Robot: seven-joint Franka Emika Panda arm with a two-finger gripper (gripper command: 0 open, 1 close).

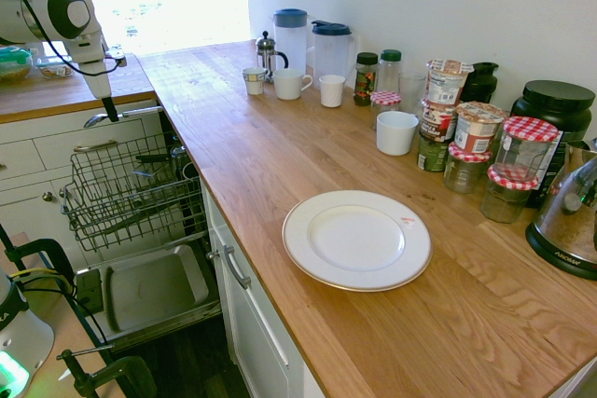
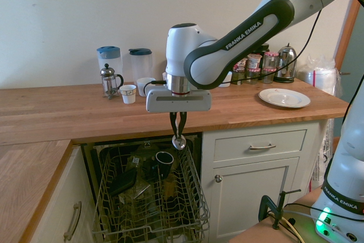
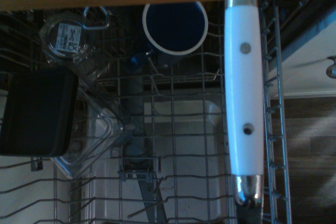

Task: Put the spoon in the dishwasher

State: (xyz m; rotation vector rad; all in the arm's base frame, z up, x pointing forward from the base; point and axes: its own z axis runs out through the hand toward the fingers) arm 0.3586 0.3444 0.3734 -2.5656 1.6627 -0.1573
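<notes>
Gripper (image 2: 178, 135) fingers are closed on the spoon (image 2: 179, 143), holding it in the air above the dishwasher (image 2: 203, 216). The spoon lies roughly level across the fingertips: its shiny bowl faces out into the room, and its white handle (image 3: 244, 87), capped with metal at both ends, points toward the wooden countertop (image 2: 239, 112). The pulled-out wire rack is below, so the coming move looks to be mainly downward, then a release.

In the wrist view the handle runs almost parallel to the rack's side wires (image 3: 275, 108), close beside them. This is the side toward the white cabinet (image 2: 256, 166). A small shift inward, away from that side, would probably make the drop safer; let go here, the spoon might catch on the rim. The handle's end overlaps the counter's edge in the wrist view, and whether it would clear the wood on the way down I cannot tell.

Farther inside, the rack holds a dark blue cup (image 3: 176, 27) near the counter end, a black container (image 3: 37, 111) toward the opposite side, and a clear container (image 3: 100, 135) beside it. Between these and the near side wires, bare wire grid offers the most open room.
</notes>
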